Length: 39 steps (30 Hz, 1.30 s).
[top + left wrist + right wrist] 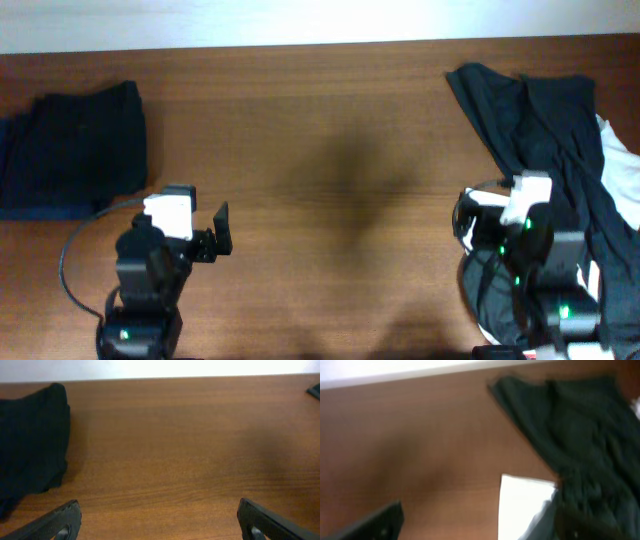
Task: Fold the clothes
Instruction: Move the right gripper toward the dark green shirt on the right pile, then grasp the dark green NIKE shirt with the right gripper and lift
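Note:
A folded dark garment [70, 150] lies at the table's far left; it also shows in the left wrist view [30, 445]. A loose pile of dark clothes [540, 120] with a white garment [622, 170] lies at the far right. My left gripper [160, 527] is open and empty over bare wood, to the right of the folded garment. My right gripper [477, 525] is open at the pile's near left edge. Its left finger is over bare wood. Its right finger is over the dark cloth [570, 435], and a white piece of cloth [525, 505] lies between the fingers. That view is blurred.
The brown wooden table [330, 180] runs between the two arms. Its far edge meets a white wall at the top. A black cable [75, 250] loops beside the left arm. Dark cloth also lies under the right arm's base [480, 300].

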### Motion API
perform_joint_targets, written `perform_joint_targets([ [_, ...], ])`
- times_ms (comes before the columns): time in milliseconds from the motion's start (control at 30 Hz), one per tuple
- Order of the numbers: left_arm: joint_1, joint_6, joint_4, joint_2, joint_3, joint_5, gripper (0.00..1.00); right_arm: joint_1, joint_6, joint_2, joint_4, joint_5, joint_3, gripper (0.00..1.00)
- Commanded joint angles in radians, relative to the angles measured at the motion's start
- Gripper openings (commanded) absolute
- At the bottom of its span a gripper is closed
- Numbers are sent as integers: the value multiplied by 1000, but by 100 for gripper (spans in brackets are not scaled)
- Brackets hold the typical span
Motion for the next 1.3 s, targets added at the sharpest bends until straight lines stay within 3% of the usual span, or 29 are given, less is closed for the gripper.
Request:
perform_joint_targets([
  [0,5,-10,-85,153,151,9,99,-4,-3,276,-159,-2,235,99],
  [67,5,-9,-99,214,182,8,99,-6,5,449,-230,37,314,99],
  [200,5,-9,-103,234,182,8,99,-80,286,638,-393,122,304,99],
  [267,5,-10,-103,234,182,8,99,-184,330,749,-362,79,248,92],
  [300,5,-9,-103,234,182,8,99,-204,326,788,-350,77,243,86],
  [367,5,-10,-103,234,182,8,99,-213,323,854,-316,89,243,64],
  [433,5,-10,-105,234,182,9,99,-213,323,914,-286,89,243,60],
  [467,5,-10,-106,234,181,8,99,-213,323,937,-278,89,243,53],
  [567,5,-10,-106,234,182,8,99,-213,323,936,-280,87,243,7],
  [600,5,-10,-106,234,182,8,99,-214,323,933,-284,84,245,4],
  [667,5,-10,-106,234,182,8,99,-236,323,893,-332,79,280,4],
  [900,5,-10,-105,234,182,8,99,-270,157,682,-666,46,711,4],
  [1000,5,-9,-102,234,182,8,99,-270,29,660,-613,-119,756,4],
  [1067,5,-10,-102,234,182,8,99,-270,-56,661,-578,-262,906,4],
  [1167,5,-9,-102,234,182,8,99,-155,-264,657,-632,-710,1109,4],
  [1267,5,-10,-102,234,182,8,99,53,-276,694,-657,-724,1091,4],
])
